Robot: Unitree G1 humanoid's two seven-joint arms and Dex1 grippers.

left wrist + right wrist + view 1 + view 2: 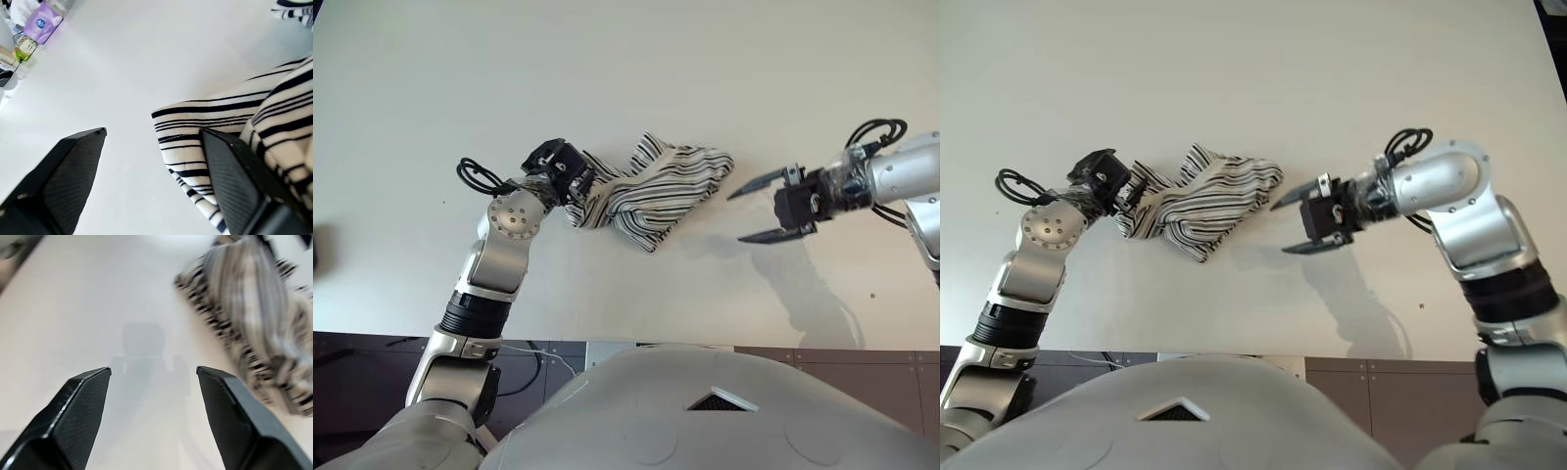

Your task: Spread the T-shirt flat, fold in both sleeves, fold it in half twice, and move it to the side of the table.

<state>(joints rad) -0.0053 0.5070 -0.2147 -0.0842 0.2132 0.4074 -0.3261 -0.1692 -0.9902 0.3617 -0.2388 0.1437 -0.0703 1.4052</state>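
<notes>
A black-and-white striped T-shirt (656, 191) lies crumpled in a heap in the middle of the white table (626, 69). My left gripper (578, 184) sits at the heap's left end, low over the table. In the left wrist view the left gripper (152, 131) is open, and striped cloth (274, 122) lies against one finger (230, 171) while the other finger (73, 166) is over bare table. My right gripper (735, 217) hovers open just right of the heap, pointing at it, apart from the cloth. The right wrist view shows this gripper (153, 369) with the T-shirt (249, 308) ahead of it.
The table's front edge (626, 343) runs close to my body. A purple packet (43, 22) and small bottles (22, 48) stand at the table's far end in the left wrist view. Bare table surrounds the heap on all sides.
</notes>
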